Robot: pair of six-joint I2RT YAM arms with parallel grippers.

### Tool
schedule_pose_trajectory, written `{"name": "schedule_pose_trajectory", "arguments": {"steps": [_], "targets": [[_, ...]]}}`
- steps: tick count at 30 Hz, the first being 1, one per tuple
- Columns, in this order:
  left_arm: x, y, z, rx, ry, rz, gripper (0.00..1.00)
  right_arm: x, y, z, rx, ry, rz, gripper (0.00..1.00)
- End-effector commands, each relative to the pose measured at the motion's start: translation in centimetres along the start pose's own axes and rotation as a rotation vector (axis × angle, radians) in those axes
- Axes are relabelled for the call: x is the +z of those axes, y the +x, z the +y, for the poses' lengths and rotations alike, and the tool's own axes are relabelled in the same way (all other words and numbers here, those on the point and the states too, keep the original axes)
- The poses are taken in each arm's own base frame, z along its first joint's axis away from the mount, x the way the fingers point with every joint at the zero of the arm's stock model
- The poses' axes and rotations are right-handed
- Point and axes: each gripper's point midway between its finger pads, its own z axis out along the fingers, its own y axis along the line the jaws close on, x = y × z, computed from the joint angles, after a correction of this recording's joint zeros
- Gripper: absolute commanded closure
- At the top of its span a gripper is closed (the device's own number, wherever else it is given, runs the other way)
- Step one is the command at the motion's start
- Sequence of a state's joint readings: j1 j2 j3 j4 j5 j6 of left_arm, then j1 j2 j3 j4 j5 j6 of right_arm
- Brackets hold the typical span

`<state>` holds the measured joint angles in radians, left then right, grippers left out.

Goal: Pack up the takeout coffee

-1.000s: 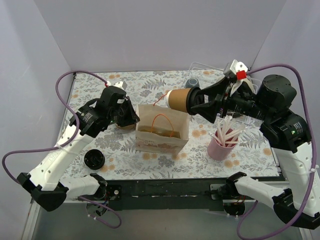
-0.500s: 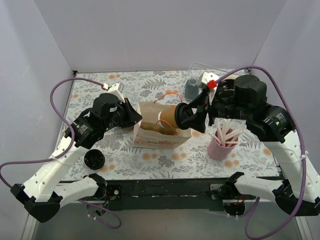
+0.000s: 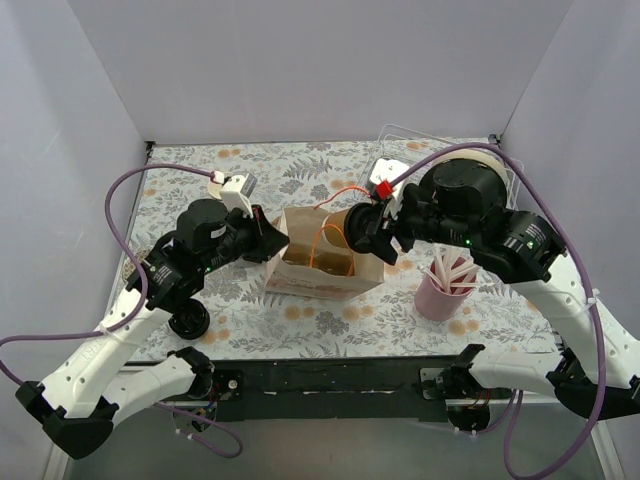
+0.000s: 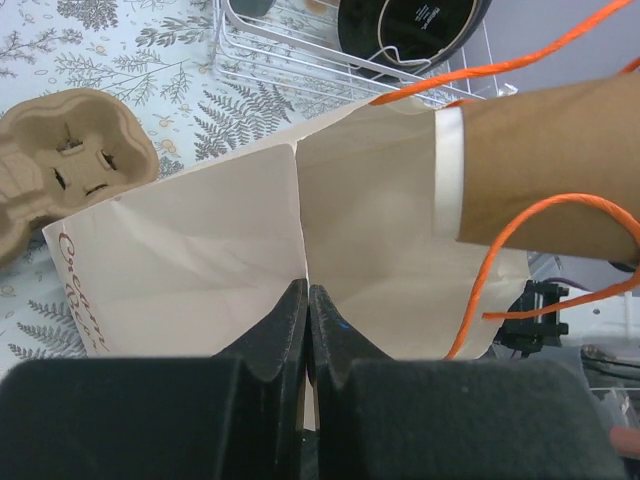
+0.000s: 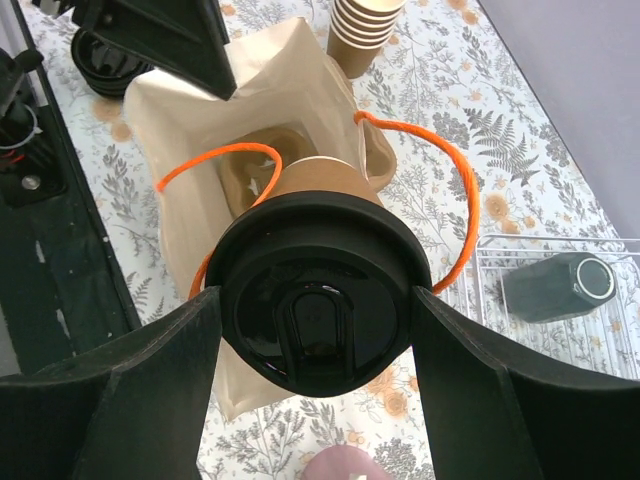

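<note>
Since a second ago the right gripper has swung down from high at 1 o'clock of the paper bag to the bag's open mouth, carrying the takeout coffee with it, and the left arm has leaned in closer from 9 o'clock. The right fingers stand wide apart, one on each side of the black lid, clamping the cup at its lid end. The brown cup is tilted, with its base pointing toward 9 o'clock, and it sits between the two orange handles at the 3 o'clock rim of the bag – not down inside. From the left wrist the cup wall runs across the picture over the bag's pale inner side. The left gripper is pressed together on the bag's 9 o'clock rim, pinching the paper where it creases. A cardboard carrier shows at the bottom of the bag (another lies on the table just outside it). A pink cup of white sticks stands at 4 o'clock of the bag and a stack of black lids at 8 o'clock – both well apart from it. In the right wrist view a stack of lidless paper cups stands beyond the bag, and a grey mug lies in a wire rack.
</note>
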<state>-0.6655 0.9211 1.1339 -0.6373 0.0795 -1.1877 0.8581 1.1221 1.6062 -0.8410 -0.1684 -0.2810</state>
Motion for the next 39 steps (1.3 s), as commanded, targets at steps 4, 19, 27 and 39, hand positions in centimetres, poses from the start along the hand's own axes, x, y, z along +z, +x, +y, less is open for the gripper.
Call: {"name": "schedule_pose_trajectory", "arguments": {"steps": [4, 19, 27, 39], "targets": [[-0.4, -1.5, 0.0, 0.113, 0.026, -0.094, 1.00, 1.2, -1.3, -0.2, -0.064, -0.023, -0.029, 0.59], [0.3, -2.0, 0.1, 0.100, 0.016, -0.113, 1.00, 2.3, 1.0, 2.9, -0.074, -0.131, -0.021, 0.59], [0.3, -0.8, -0.6, -0.002, 0.070, -0.102, 1.00, 3.1, 2.9, 4.3, -0.248, -0.066, 0.024, 0.61], [0.5, 0.0, -0.6, 0.323, 0.180, -0.177, 1.00, 5.8, 4.7, 1.9, -0.457, 0.067, 0.115, 0.59]]}}
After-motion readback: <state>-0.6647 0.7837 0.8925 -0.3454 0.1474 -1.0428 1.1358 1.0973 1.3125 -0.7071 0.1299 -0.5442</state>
